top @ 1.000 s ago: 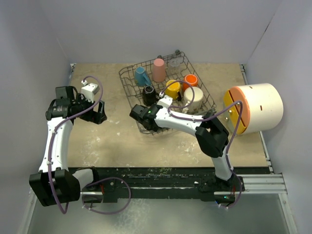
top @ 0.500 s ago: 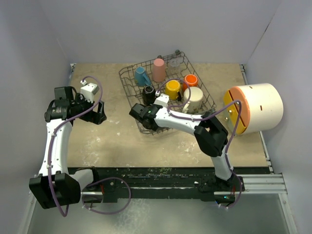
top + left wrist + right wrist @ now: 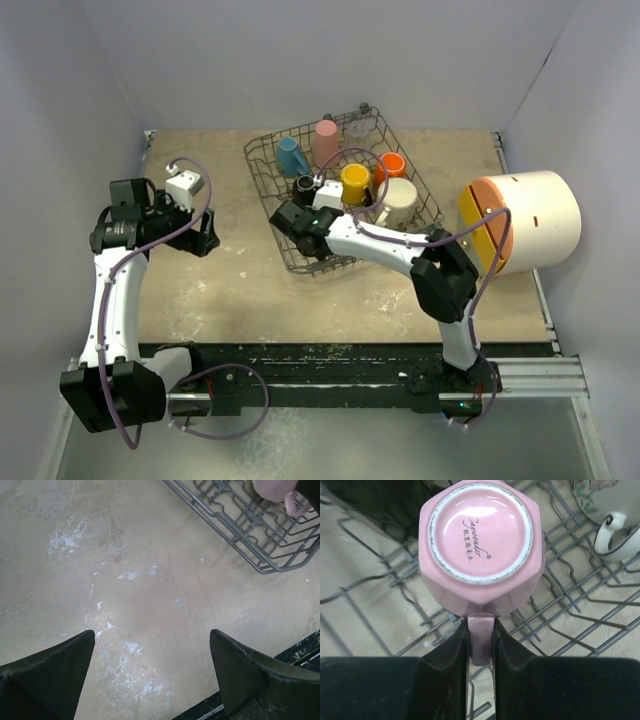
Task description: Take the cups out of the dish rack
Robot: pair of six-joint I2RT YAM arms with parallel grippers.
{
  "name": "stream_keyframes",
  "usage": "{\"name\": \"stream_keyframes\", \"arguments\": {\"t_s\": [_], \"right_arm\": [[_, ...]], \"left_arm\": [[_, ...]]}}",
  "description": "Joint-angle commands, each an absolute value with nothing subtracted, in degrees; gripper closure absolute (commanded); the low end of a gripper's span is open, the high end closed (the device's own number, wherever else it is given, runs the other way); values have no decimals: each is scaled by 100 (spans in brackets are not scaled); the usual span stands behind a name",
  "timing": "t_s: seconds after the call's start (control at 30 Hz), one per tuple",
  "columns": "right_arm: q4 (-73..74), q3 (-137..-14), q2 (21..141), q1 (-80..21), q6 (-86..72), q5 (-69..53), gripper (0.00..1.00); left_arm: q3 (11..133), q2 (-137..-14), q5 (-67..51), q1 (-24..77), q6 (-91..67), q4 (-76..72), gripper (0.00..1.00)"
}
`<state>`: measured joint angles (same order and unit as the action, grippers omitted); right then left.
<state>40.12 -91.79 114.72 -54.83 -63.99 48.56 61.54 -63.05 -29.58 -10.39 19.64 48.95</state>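
Pink mug (image 3: 480,535), pinched by its thin handle in the right gripper (image 3: 480,635), may swivel and snag the dish rack (image 3: 262,180) wires; the left gripper (image 3: 150,650) gapes empty.

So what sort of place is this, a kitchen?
Probably a robot test cell, not a kitchen: plain white walls box in a scuffed table, and a dish rack of cups sits before the bolted-down left arm and right arm.

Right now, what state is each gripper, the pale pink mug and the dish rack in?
pale pink mug, upside down, handle gripped
right gripper, shut on the mug's handle
left gripper, open, empty
dish rack, holding yellow cup and others
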Motion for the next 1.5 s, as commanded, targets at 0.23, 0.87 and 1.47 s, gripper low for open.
{"name": "stream_keyframes", "arguments": {"t_s": [0.23,0.87,1.47], "right_arm": [[2122,-8950,9379,-5467,-4844,4244,100],[-385,-7601,7828,-5210,-6305,-1269,100],[-4191,-6027,7804,-4957,-9171,-2825,100]], "left_arm": [[5812,-5590,-4130,-1078,3060,4586,1],[5732,-4096,-6757,-1076,4891,4374,0],[5871,-3398,-6835,-1078,4882,4127,11]]}}
